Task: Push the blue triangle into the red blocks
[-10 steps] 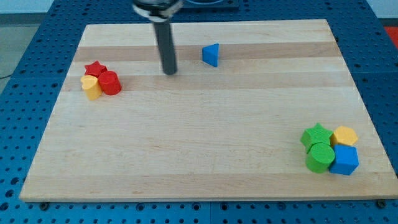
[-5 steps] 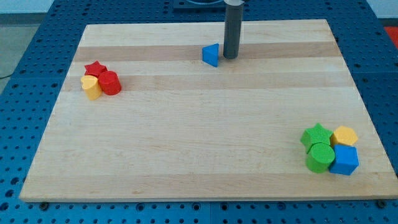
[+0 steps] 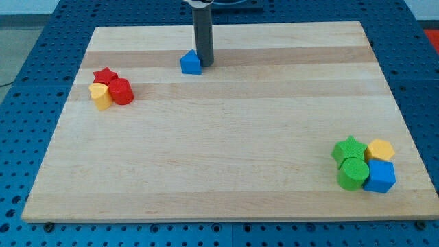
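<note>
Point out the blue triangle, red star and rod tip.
blue triangle [image 3: 191, 63]: camera view, front face.
red star [image 3: 105, 75]: camera view, top face.
my tip [image 3: 204, 64]: camera view, rod's very end, against the triangle's right.

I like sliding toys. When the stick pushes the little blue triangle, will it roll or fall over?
Probably neither. The blue triangle sits flat and low on the smooth wooden board, so it should slide. My tip is against its right side, off-centre, so it may twist.
</note>
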